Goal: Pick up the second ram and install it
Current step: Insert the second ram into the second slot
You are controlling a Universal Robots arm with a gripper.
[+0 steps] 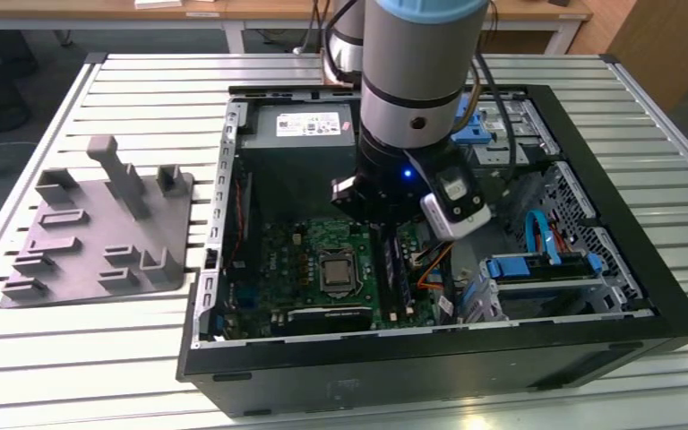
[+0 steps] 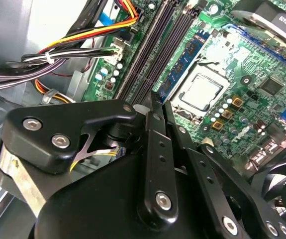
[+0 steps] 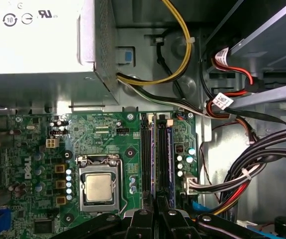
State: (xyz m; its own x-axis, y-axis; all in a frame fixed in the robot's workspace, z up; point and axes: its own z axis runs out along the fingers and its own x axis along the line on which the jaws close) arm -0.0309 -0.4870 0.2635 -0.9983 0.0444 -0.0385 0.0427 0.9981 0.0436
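Observation:
My gripper (image 1: 380,224) reaches down into the open computer case (image 1: 631,224), over the motherboard's (image 3: 108,139) long slots. In the first wrist view the gripper (image 3: 157,211) has its two black fingers (image 3: 142,219) drawn close together on the second ram (image 3: 158,149), a thin dark stick standing on edge in line with a slot. Whether it is seated I cannot tell. Beside it, away from the processor, another stick (image 3: 170,154) stands in its slot. In the second wrist view the gripper (image 2: 160,102) ends right at a blue-labelled stick (image 2: 182,64).
The processor socket (image 3: 100,189) lies beside the slots. Cable bundles (image 3: 252,169) and a white connector (image 3: 190,184) crowd the other side. The power supply (image 1: 308,125) and drive cage (image 1: 536,278) stand inside the case. A grey moulded block (image 1: 99,233) rests on the slatted table, at the exterior view's left.

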